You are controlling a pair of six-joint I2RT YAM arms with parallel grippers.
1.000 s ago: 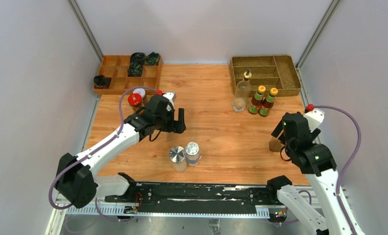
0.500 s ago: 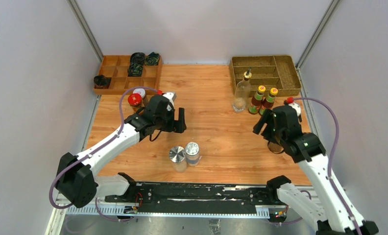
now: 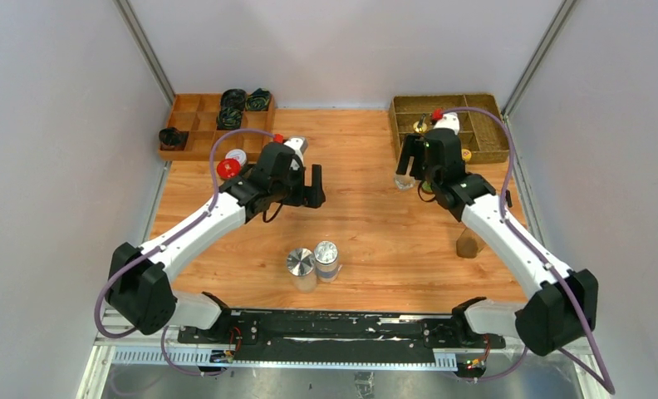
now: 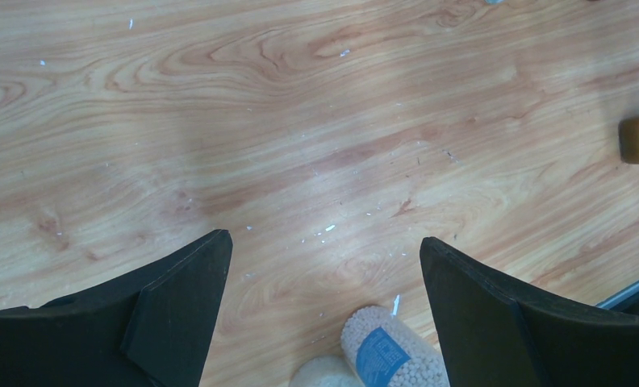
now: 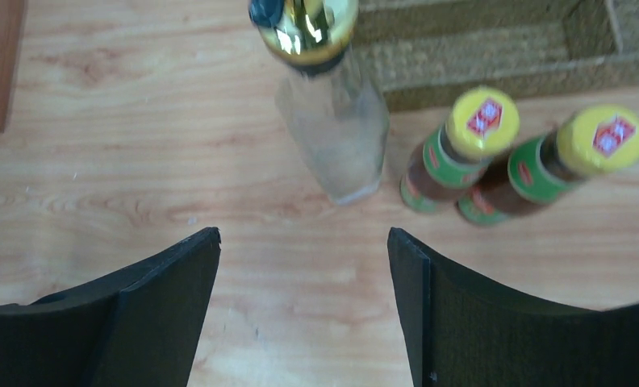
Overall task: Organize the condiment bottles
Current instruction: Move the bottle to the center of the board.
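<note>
Wooden table (image 3: 367, 224) fills the cell, both arms reach out over it

Left arm (image 3: 201, 229) angles in toward mid-table. Left gripper (image 4: 323, 240) is spread wide with nothing between the fingers (image 4: 179, 298), only bare wood under it

Right arm (image 3: 508, 237) stretches to the far right. Right gripper (image 5: 304, 234) is also spread wide and empty, above the bottle cluster, and the fingers (image 5: 453, 306) touch nothing

Woven tray (image 3: 475, 125) in the far-right corner, compartments look bare where they're visible

Wooden divided tray (image 3: 194, 125) in the far-left corner holds dark rolled cloth bundles (image 3: 234, 104) in several cells

Clear gold-spouted bottle (image 5: 332, 145) stands upright just in front of the woven tray, beyond the right fingertips and roughly in line with the gap, not between them

Two sauce bottles (image 5: 461, 153) with green necks and yellow caps stand just right of it, touching each other and close to the tray edge

Two silver-lidded shakers (image 3: 300, 264) sit side by side in the near-centre of the table, touching, well apart from both grippers. The left wrist view catches them at its bottom edge

Red-lidded jar (image 3: 228, 169) and white-lidded jar (image 3: 237, 155) are together at the left side, just in front of the wooden tray and beside the left arm's wrist

Small brownish object (image 3: 468, 243) sits alone near the right edge, too blurred to tell what it is
</note>
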